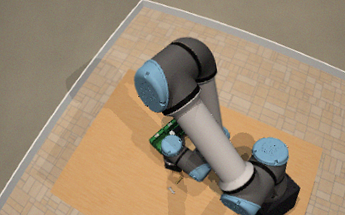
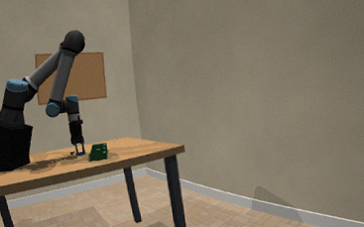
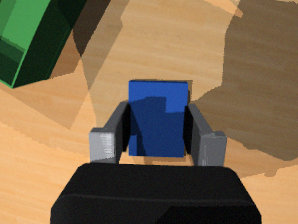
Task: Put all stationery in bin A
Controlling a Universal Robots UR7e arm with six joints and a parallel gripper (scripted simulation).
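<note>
A flat blue block (image 3: 158, 117) lies on the wooden table (image 1: 97, 185) (image 2: 135, 155). My gripper (image 3: 157, 118) (image 2: 78, 149) is low over the table with its two grey fingers closed against the block's left and right sides. The green bin (image 3: 29, 16) (image 1: 159, 136) (image 2: 98, 151) stands close by, up and to the left of the block in the wrist view. I cannot read its letter. In the top view the arm's wrist hides the gripper and the block.
A small grey metal thing (image 1: 171, 189) and a small yellowish thing (image 1: 180, 180) lie on the table just in front of the wrist. The arm's black base (image 1: 273, 203) (image 2: 6, 144) stands at the table's short end.
</note>
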